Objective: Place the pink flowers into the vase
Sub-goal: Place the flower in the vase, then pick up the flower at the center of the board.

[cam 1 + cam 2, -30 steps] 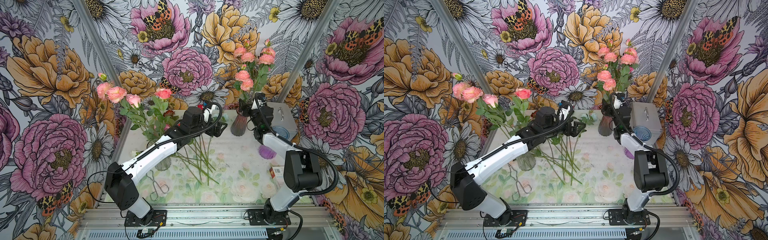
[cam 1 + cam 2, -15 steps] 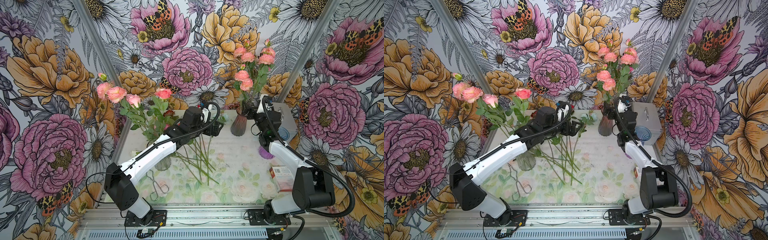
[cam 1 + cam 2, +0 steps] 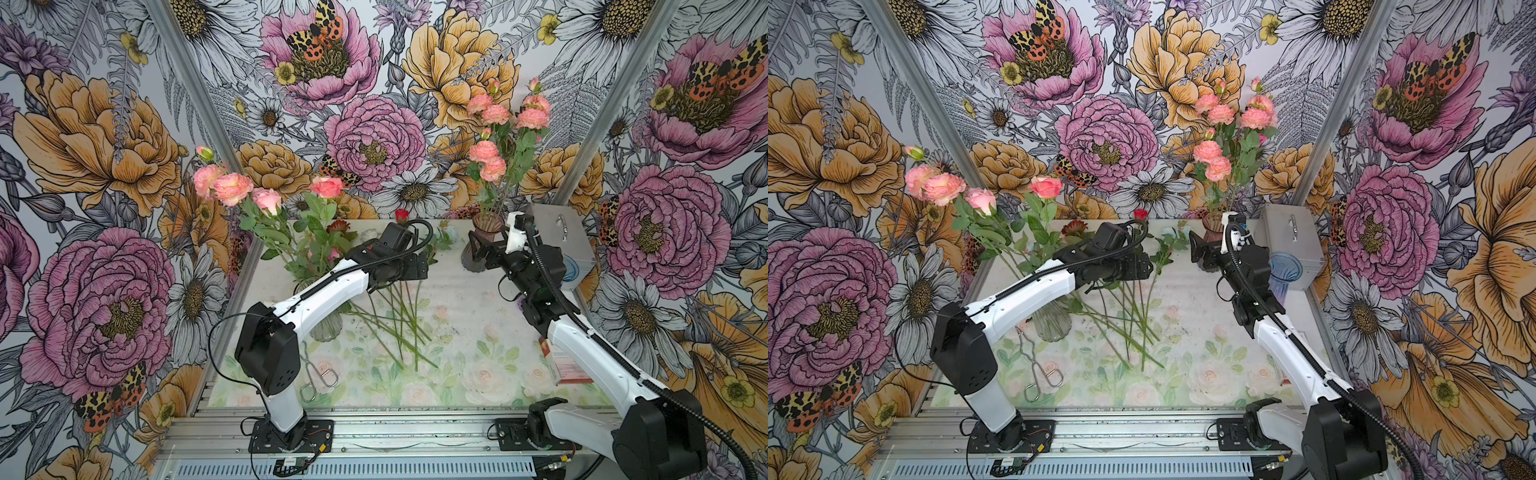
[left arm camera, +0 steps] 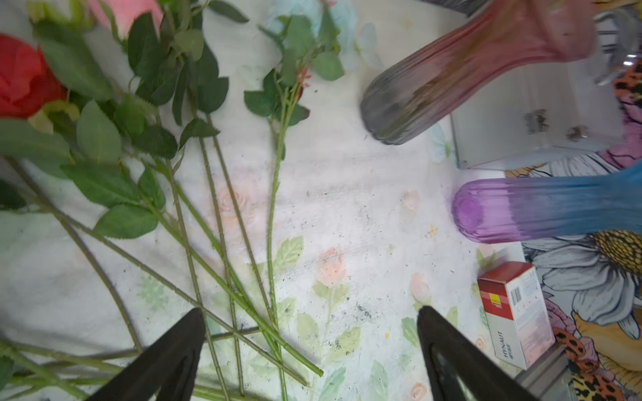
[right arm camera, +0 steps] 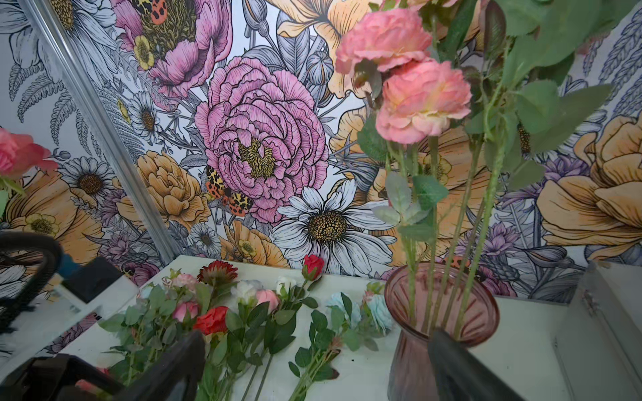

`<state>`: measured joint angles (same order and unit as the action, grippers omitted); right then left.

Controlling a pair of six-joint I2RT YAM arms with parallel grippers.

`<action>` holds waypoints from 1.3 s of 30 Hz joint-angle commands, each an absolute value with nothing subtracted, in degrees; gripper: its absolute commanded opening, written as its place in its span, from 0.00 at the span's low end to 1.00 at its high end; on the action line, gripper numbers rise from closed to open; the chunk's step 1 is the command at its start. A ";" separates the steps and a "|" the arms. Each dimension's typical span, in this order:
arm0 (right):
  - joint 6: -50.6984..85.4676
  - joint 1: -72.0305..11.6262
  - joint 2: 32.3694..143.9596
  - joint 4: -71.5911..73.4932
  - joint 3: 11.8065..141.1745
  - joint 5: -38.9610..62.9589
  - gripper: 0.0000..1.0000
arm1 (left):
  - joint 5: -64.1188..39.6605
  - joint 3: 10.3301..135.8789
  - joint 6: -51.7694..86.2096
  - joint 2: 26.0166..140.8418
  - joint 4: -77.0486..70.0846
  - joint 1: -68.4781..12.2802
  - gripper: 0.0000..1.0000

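The vase point(image 3: 485, 226), of pink ribbed glass, stands at the back right and holds several pink flowers point(image 3: 494, 114) upright; the right wrist view shows the vase point(image 5: 413, 350) and their blooms point(image 5: 420, 100) close up. My right gripper point(image 3: 478, 249) is open just in front of the vase body, holding nothing. More pink flowers point(image 5: 267, 298) lie among mixed blooms on the table, and others point(image 3: 232, 187) stand in a clear vase point(image 3: 326, 328) at the left. My left gripper point(image 4: 311, 319) is open above bare green stems point(image 4: 222, 215), one finger over them, gripping none.
A blue-purple vase point(image 3: 1285, 268) and a grey metal box point(image 3: 557, 232) stand at the right behind my right arm. A red-white carton point(image 3: 561, 361) lies at the right edge. Metal tongs point(image 3: 316, 370) lie front left. Red roses point(image 5: 212, 319) and pale blue blooms point(image 5: 378, 309) lie among the stems.
My right arm has drawn back, bringing its gripper from the vase's stems to just in front of the vase body. My left gripper has drifted slightly toward the front.
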<state>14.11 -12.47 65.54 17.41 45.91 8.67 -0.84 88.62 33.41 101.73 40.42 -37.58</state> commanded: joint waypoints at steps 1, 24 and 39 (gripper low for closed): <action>15.55 -13.03 61.88 15.64 44.27 7.84 0.99 | -0.84 90.62 39.81 106.85 45.94 -35.69 0.95; 16.22 -16.18 61.30 14.41 43.37 9.97 0.99 | -0.91 100.22 38.73 124.62 46.85 -29.33 0.77; 15.64 -18.42 63.46 13.53 44.47 11.57 0.99 | -0.35 102.21 34.48 127.74 46.82 -29.27 0.50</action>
